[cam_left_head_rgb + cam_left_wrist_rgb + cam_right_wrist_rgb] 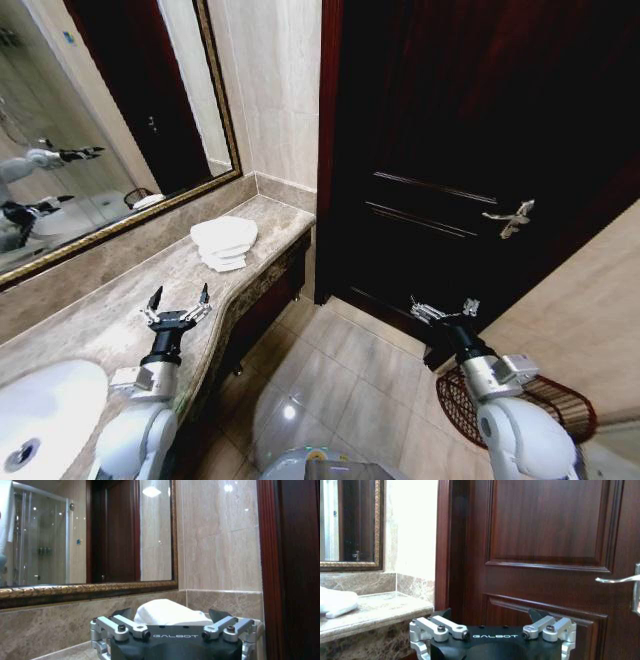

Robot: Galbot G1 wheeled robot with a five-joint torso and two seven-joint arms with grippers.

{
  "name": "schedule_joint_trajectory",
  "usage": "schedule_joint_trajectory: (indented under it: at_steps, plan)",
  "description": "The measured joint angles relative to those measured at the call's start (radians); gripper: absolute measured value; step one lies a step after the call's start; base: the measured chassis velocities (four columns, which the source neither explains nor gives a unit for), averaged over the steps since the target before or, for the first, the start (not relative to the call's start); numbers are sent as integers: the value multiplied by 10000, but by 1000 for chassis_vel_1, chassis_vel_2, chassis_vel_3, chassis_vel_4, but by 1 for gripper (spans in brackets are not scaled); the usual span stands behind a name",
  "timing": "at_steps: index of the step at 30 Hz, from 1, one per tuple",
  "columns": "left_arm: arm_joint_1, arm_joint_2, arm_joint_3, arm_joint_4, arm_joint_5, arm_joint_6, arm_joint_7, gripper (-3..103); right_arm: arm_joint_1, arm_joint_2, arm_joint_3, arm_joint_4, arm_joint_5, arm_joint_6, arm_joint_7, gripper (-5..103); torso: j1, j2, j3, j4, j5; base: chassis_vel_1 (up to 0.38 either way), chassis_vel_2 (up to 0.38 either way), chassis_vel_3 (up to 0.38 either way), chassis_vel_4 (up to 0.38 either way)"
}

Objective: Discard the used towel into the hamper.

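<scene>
Grippers both empty, fingers spread wide. Left gripper [178,301] hovers over the marble counter [100,320], nearest the towel [224,240], a soft white folded stack lying straight ahead of it toward the far end by the wall (long side runs roughly across the counter). Right gripper [443,309] hangs over the tiled floor; hamper [560,400], reddish open-weave and round, sits beside the right arm, before the dark wooden door [450,150].

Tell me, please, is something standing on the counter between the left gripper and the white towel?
Nothing visible does. The left gripper is open above the marble counter, and the folded towel lies farther along toward the door, with bare counter between them. The hamper stands on the floor by the right arm.
</scene>
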Motion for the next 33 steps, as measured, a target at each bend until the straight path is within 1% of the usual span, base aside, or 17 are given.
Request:
schedule_joint_trajectory:
  at_steps: [21,31,33]
  plan:
    - [-31,-3,-2,-30,18,100,18,100,-7,-12,-1,5,-4,2,-40,100,1,-1,1,0,0,-87,89,91,-86]
    - [-37,2,5,-112,28,312,-3,100,-17,-35,4,6,6,-10,-167,100,1,-1,0,-2,-1,-86,97,89,-91]
    - [-35,7,5,-143,28,367,-9,100,-33,-36,-14,21,70,-49,-189,100,0,0,0,1,2,-97,81,112,-80]
